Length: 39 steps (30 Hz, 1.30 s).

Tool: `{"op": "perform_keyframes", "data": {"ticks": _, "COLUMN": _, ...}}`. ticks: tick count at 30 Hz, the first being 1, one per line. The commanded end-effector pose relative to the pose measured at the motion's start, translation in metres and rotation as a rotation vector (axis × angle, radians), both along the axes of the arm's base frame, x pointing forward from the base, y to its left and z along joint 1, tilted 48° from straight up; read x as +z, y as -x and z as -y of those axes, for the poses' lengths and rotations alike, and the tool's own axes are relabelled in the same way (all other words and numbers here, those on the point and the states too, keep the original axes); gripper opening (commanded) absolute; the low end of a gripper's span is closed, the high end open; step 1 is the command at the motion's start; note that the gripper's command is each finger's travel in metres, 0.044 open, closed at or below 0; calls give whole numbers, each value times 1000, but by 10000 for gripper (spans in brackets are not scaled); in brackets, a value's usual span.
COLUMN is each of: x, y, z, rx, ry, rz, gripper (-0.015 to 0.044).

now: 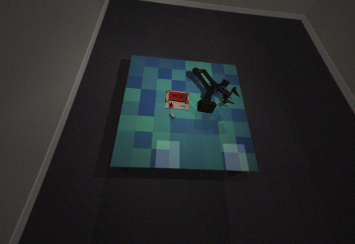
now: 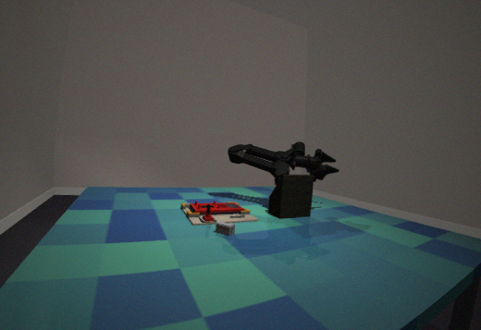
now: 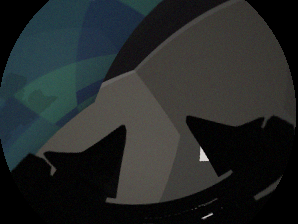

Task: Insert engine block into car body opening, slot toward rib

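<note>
The engine block, seen as a small grey-white block (image 1: 172,115) (image 2: 225,228), lies on the table just in front of the beige board. Its slot is too small to make out. The red car body (image 1: 180,96) (image 2: 217,208) lies flat on the back part of the board, between yellow corner pieces. Dark areas show in its top; the rib cannot be told. My gripper (image 1: 237,100) (image 2: 337,165) (image 3: 157,123) is open and empty. It is raised above the table on the far side of the arm's base, well away from block and body, pointing away from them.
The beige board (image 1: 177,107) (image 2: 227,221) also carries a small red part (image 1: 171,105) (image 2: 207,218) with a black upright top, near its front left. The arm's dark base (image 1: 207,106) (image 2: 291,196) stands right of the board. The table (image 1: 143,122) (image 2: 139,256) has a blue-green checker pattern.
</note>
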<state>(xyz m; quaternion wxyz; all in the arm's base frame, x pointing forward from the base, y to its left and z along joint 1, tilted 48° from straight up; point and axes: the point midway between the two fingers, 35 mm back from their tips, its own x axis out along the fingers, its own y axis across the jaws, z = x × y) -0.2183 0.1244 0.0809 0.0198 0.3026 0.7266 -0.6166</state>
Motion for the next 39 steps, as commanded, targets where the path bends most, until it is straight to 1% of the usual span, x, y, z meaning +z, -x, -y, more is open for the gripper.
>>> {"op": "perform_keyframes", "data": {"ticks": 1, "x": 0, "y": 0, "z": 0, "rx": 0, "ry": 0, "rz": 0, "gripper": 426}}
{"op": "perform_keyframes", "data": {"ticks": 2, "x": 0, "y": 0, "z": -1, "rx": -5, "ry": 3, "rz": 1, "gripper": 440}}
{"op": "perform_keyframes", "data": {"ticks": 19, "x": -6, "y": -35, "z": -82, "rx": -480, "ry": 291, "rz": 64, "gripper": 440}}
{"op": "perform_keyframes", "data": {"ticks": 39, "x": -20, "y": -112, "z": -161, "rx": -1058, "ry": 574, "rz": 57, "gripper": 440}}
